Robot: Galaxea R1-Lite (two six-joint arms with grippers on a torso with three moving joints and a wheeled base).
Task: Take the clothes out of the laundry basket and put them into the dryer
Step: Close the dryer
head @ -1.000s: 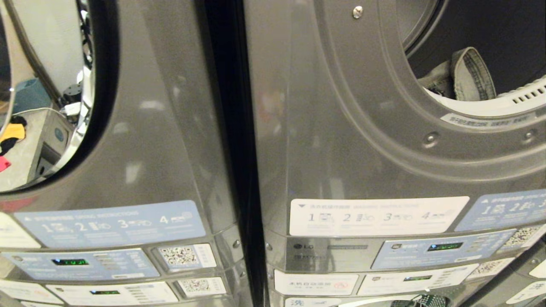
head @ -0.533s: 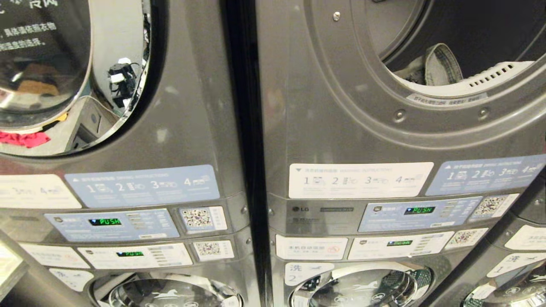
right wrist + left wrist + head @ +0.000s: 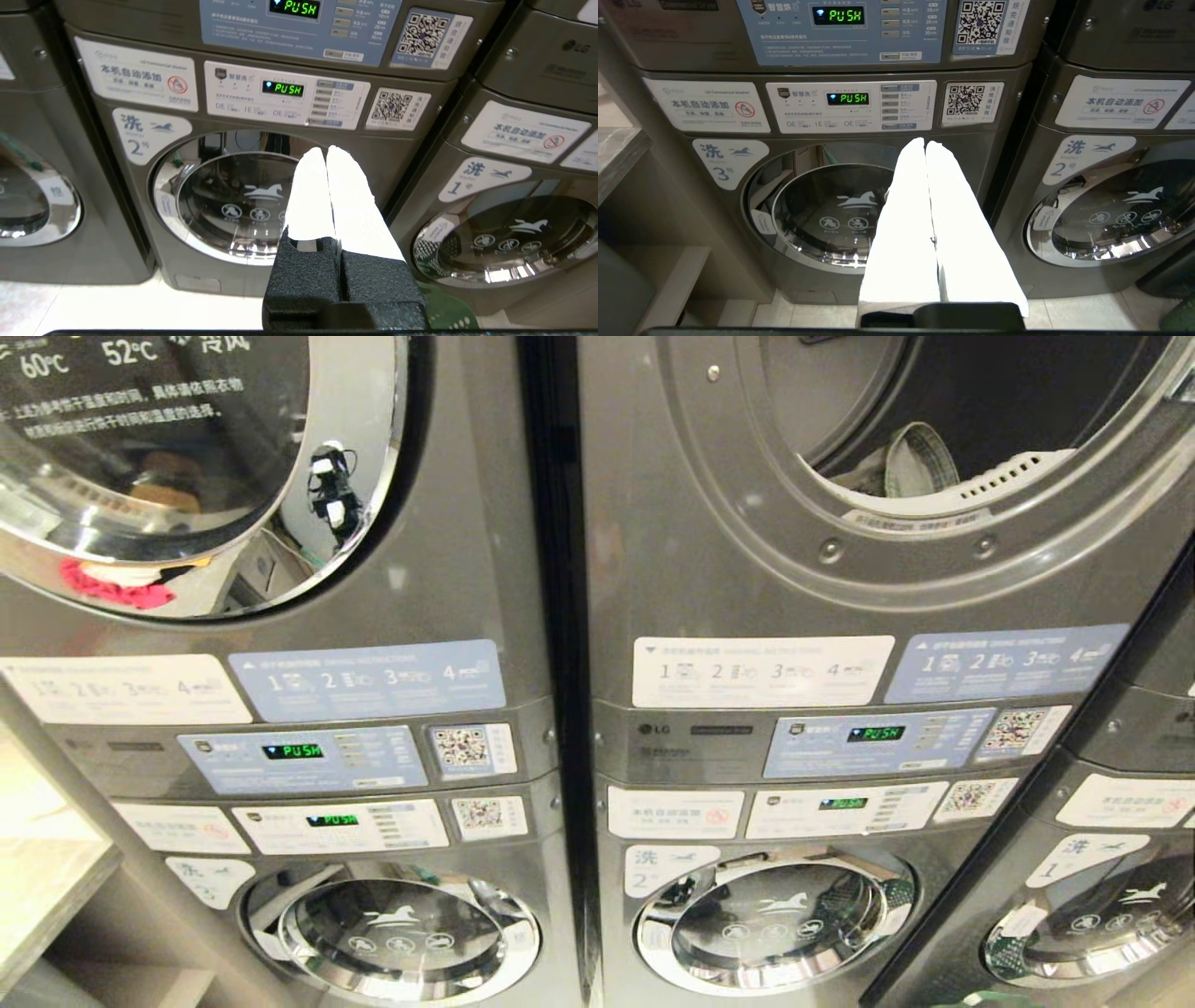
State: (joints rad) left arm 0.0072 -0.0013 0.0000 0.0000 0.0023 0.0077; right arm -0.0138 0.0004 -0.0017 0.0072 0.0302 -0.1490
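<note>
Left tool (image 3: 925,145) and right tool (image 3: 325,151) clenched, empty, facing lower washers. Dryer opening (image 3: 934,439) at 1 o'clock, garment (image 3: 910,462) inside. Laundry basket partly seen; risk: blind reach, snagging door rim

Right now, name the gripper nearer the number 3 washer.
Left. The left gripper points at the number 3 washer; the right gripper faces the number 2 washer beside it.

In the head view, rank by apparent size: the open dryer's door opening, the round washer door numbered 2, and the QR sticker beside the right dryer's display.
1. Dryer opening, largest, though cropped.
2. Washer door 2.
3. QR sticker, smallest.
</note>
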